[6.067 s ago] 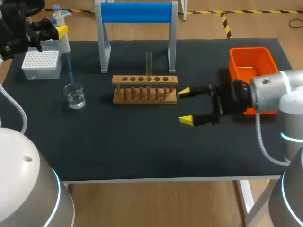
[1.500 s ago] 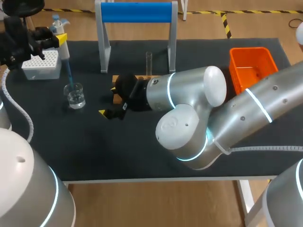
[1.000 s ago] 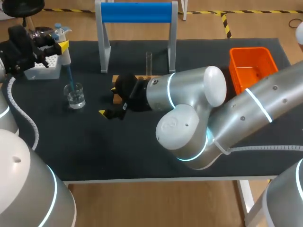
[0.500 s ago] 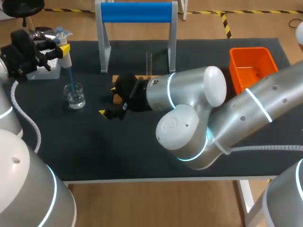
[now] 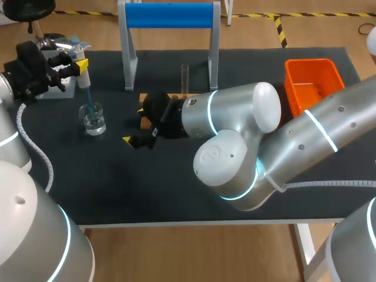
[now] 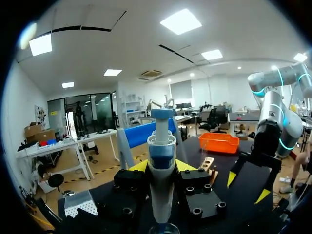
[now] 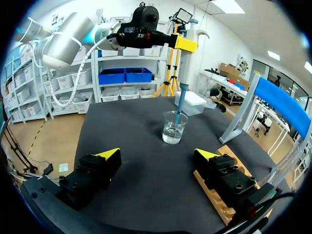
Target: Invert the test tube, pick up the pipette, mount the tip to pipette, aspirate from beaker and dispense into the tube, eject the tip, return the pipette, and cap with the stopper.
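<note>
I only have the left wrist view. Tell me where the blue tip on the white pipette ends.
Observer: In the right wrist view, the white pipette's blue tip dips inside the clear glass beaker, past its rim.
Operator: Report what is in that beaker.
Observer: A little clear liquid at the bottom. I cannot tell whether the tip touches it.
Operator: Now find me the test tube.
Observer: In the head view, the clear glass test tube stands upright in the wooden rack.
</note>
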{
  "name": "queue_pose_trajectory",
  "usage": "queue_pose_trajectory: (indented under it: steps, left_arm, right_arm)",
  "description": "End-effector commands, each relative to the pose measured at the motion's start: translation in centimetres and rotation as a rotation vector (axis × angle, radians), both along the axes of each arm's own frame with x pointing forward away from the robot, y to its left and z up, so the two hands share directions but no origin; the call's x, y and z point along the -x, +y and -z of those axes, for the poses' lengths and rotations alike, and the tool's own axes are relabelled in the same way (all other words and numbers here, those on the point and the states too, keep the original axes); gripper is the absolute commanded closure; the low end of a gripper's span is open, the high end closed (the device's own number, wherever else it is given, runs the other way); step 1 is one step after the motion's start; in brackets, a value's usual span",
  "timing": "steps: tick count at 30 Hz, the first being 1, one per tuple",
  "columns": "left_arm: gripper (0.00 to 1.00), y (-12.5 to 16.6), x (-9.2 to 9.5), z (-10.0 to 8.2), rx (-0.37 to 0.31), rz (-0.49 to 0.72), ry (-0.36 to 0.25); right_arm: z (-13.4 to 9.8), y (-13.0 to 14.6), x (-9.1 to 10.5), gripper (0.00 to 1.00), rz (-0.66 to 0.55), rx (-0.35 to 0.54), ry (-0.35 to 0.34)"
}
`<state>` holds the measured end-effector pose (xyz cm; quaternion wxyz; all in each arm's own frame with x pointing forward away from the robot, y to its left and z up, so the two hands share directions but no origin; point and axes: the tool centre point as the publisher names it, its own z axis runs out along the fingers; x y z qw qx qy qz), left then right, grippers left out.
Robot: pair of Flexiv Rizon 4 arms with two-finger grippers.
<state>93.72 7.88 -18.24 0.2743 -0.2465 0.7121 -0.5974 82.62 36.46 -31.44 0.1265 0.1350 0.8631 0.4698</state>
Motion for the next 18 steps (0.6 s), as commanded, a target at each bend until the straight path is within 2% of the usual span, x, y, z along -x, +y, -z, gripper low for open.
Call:
queue_pose_trajectory:
  steps: [1,18]
  left_arm:
    - [1.0,-0.07,-0.02,0.15,0.001,-0.007,-0.003]
    - [1.0,0.27,0.57,0.17,0.01,-0.019,-0.008]
  right_arm:
    - [0.09,-0.01,-0.02,0.0,-0.001,-0.002,0.0]
    - [0.09,-0.01,-0.02,0.0,-0.001,-0.002,0.0]
